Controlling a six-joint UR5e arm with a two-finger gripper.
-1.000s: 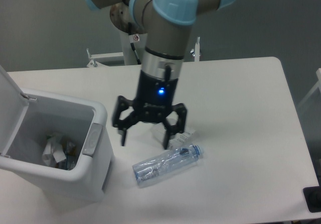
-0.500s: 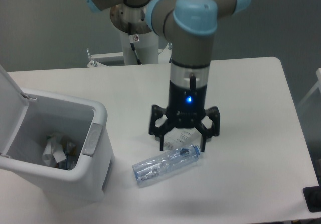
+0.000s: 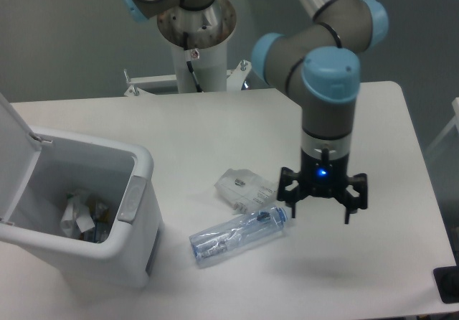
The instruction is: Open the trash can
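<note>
Hovering with fingers (image 3: 320, 209) spread and empty, well right of the lid-up trash can (image 3: 79, 212).

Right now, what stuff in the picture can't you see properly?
- Trash can: its left side and raised lid are cut off by the frame edge; the front wall hides the bin's bottom.
- Rubbish inside: too small and blurry to name.
- Crumpled wrapper: print unreadable.
- Dark thing in the bottom right corner: mostly out of frame.
- Tool: open, empty.

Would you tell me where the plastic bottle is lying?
The plastic bottle lies on the table, between the trash can and the gripper.
</note>
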